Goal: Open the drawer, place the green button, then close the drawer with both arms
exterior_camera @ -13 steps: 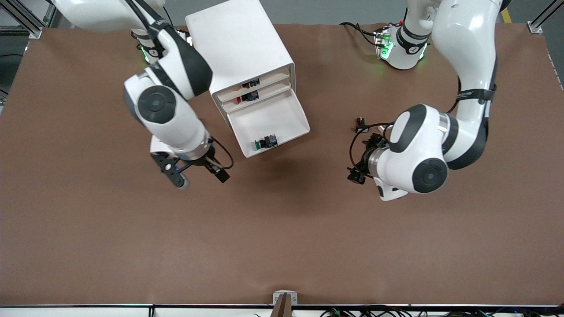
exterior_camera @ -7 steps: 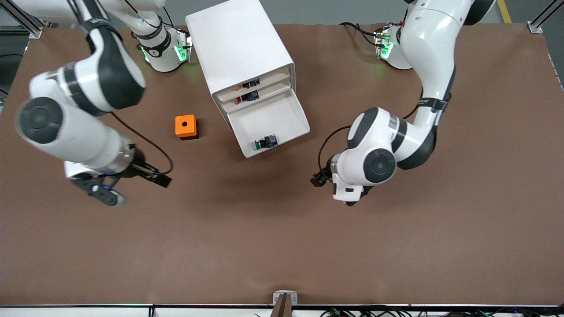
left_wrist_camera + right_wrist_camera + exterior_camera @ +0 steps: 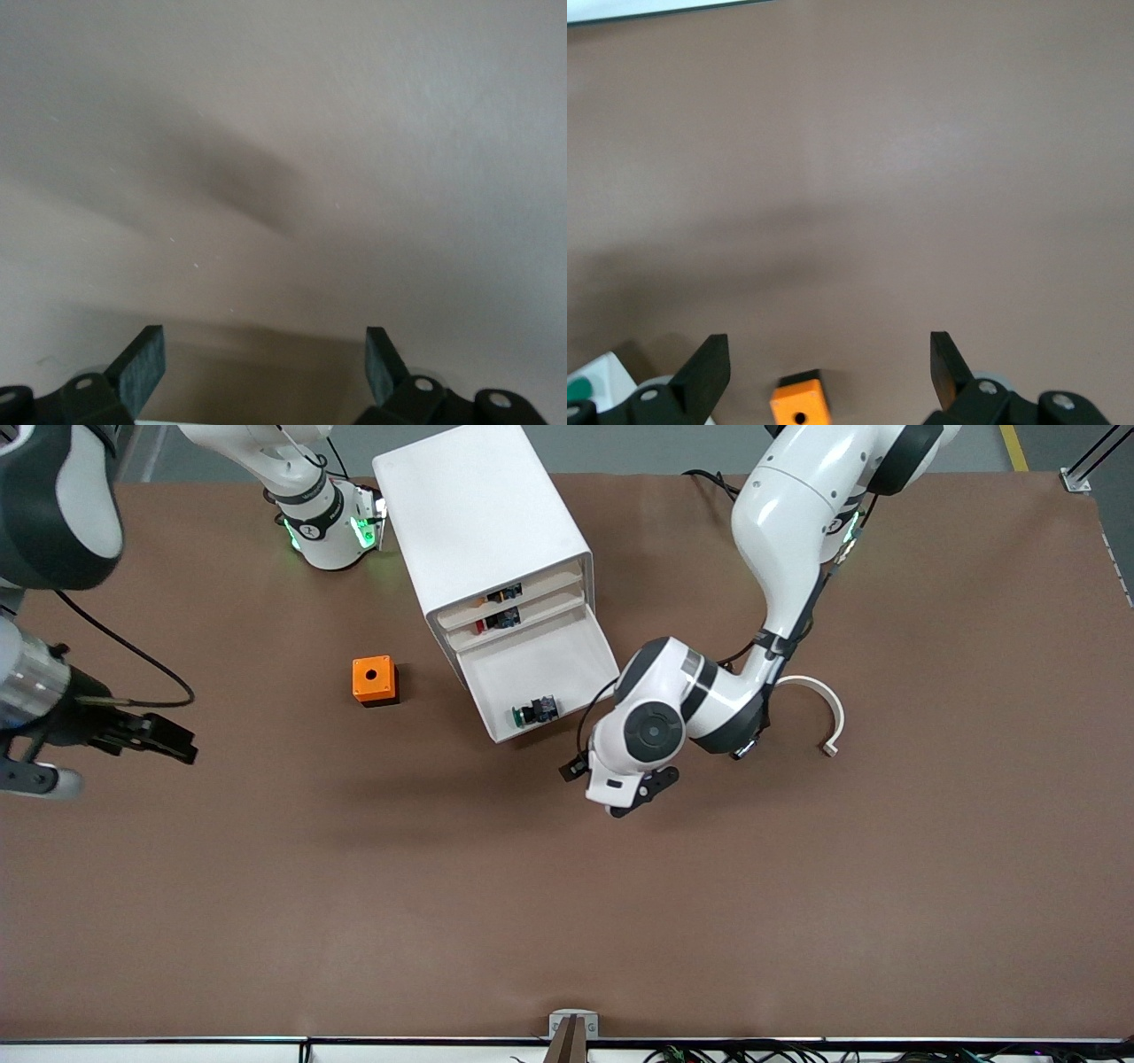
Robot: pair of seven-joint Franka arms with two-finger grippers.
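Observation:
The white cabinet (image 3: 478, 514) has its third drawer (image 3: 540, 664) pulled open. The green-capped button (image 3: 532, 712) lies in the drawer near its front rim. My left gripper (image 3: 642, 788) is over the table just off the drawer's front corner. In the left wrist view it (image 3: 263, 372) is open and empty over bare table. My right gripper (image 3: 31, 778) is out over the right arm's end of the table. In the right wrist view it (image 3: 830, 372) is open and empty, and a green spot on a white corner (image 3: 579, 388) shows at the frame's edge.
An orange cube with a hole (image 3: 374, 680) sits on the table beside the cabinet, toward the right arm's end; it also shows in the right wrist view (image 3: 800, 403). A white curved strip (image 3: 824, 708) lies toward the left arm's end. Two upper drawers (image 3: 500, 607) show coloured parts.
The right arm has swung away from the drawer to its end of the table, uncovering the orange cube. The left arm has moved in toward the drawer's front, uncovering the white strip.

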